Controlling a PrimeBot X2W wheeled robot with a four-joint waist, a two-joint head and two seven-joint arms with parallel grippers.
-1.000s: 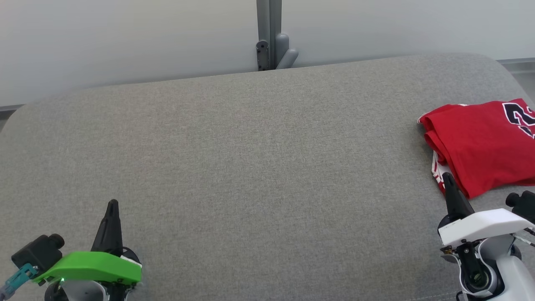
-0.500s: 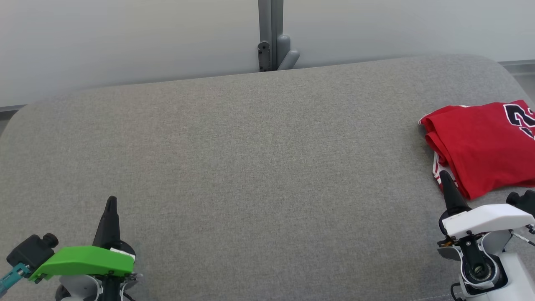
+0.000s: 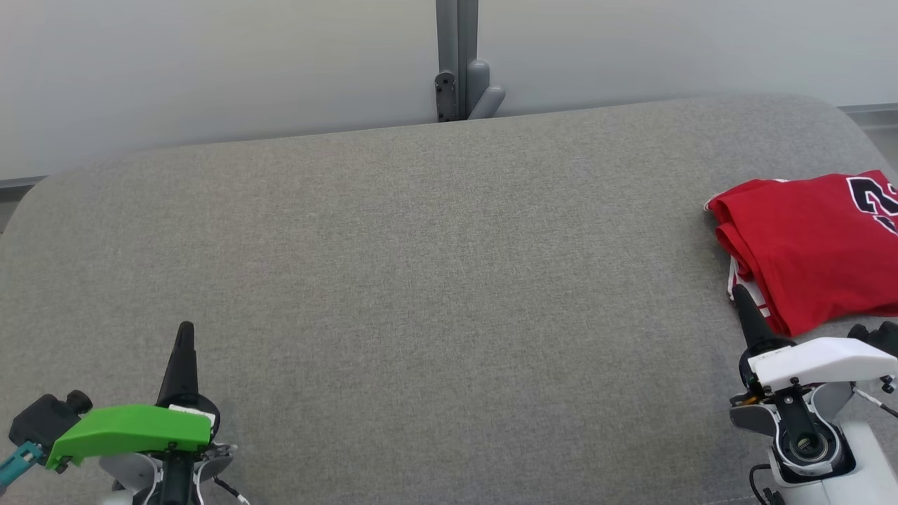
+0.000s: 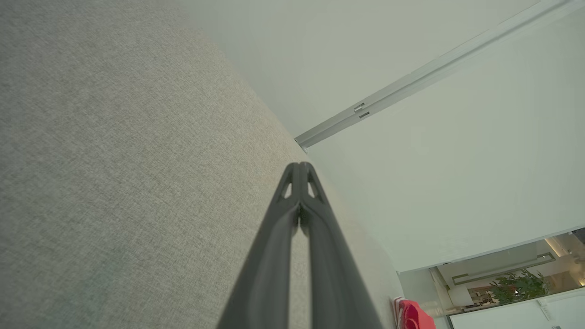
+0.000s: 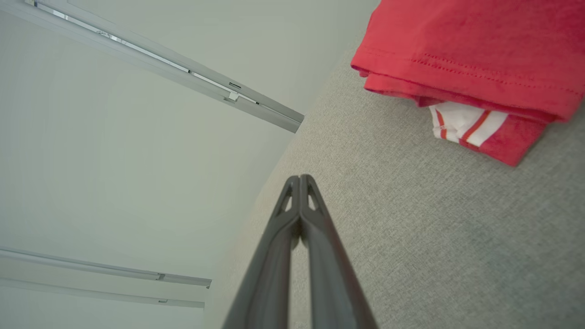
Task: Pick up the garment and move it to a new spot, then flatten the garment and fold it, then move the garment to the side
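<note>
The folded red garment lies at the right edge of the grey cushion, just ahead of the right gripper, whose fingers are pressed together and empty. The left gripper, likewise closed, sits well apart from it.

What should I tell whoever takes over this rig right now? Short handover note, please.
Left pincer: shut, empty, at the near left of the grey padded surface.
Right pincer: shut, empty, close to the red garment but apart from it in the right wrist view.
Garment: folded, lying at the surface's right edge.
Done, by the look of it: the fold and the move to the side.
Left: probably nothing beyond checking that the fold is neat.
</note>
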